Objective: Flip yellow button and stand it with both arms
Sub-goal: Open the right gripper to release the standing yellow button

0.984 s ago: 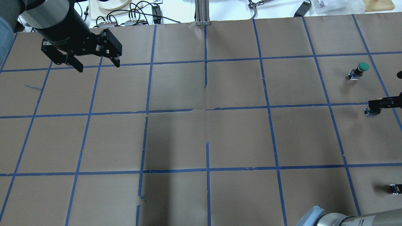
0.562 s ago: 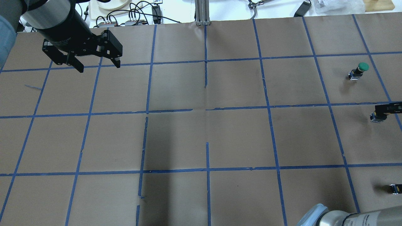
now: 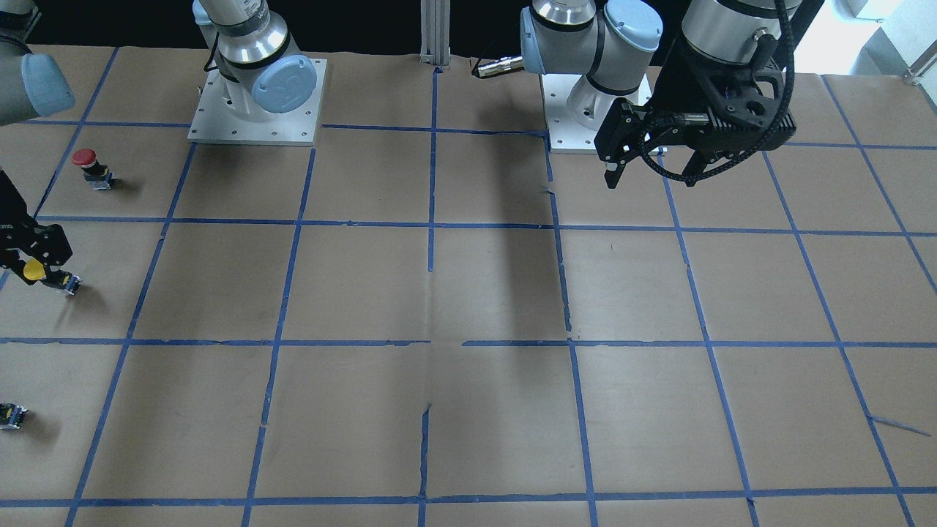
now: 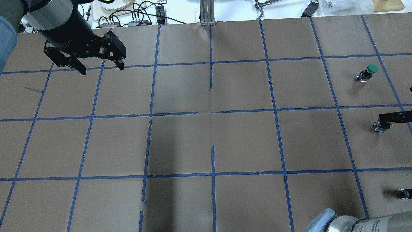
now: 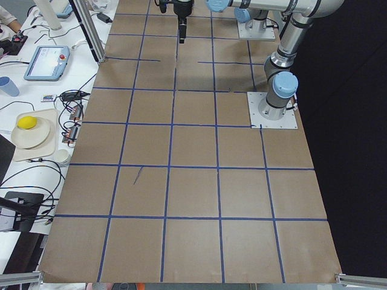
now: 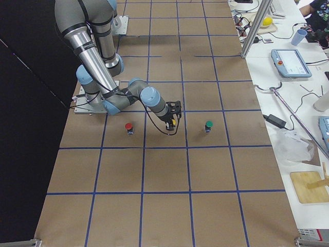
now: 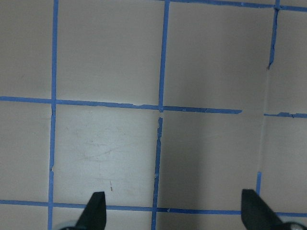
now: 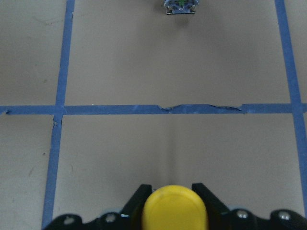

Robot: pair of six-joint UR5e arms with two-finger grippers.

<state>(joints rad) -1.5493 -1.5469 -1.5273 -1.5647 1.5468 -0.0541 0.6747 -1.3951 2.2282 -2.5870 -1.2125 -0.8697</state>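
Note:
The yellow button (image 8: 175, 211) has a round yellow cap and a black and grey body. My right gripper (image 8: 173, 192) is shut on it, one finger on each side of the cap. In the front-facing view the button (image 3: 34, 271) sits in the gripper (image 3: 40, 258) at the far left, its body low over the paper. I cannot tell if it touches. In the overhead view only the button's body (image 4: 379, 126) shows under the gripper (image 4: 385, 118). My left gripper (image 4: 100, 67) is open and empty, high over the far left of the table, far from the button. It also shows in the left wrist view (image 7: 175, 216).
A green-capped button (image 4: 368, 72) stands beyond the yellow one, away from the robot. A red-capped button (image 3: 91, 167) stands nearer the robot's base. The table (image 4: 212, 135) is brown paper with a blue tape grid. Cables and gear lie past its far edge.
My right gripper has carried the yellow button a short way toward the robot's side of the table. The left gripper has barely moved and stays open.

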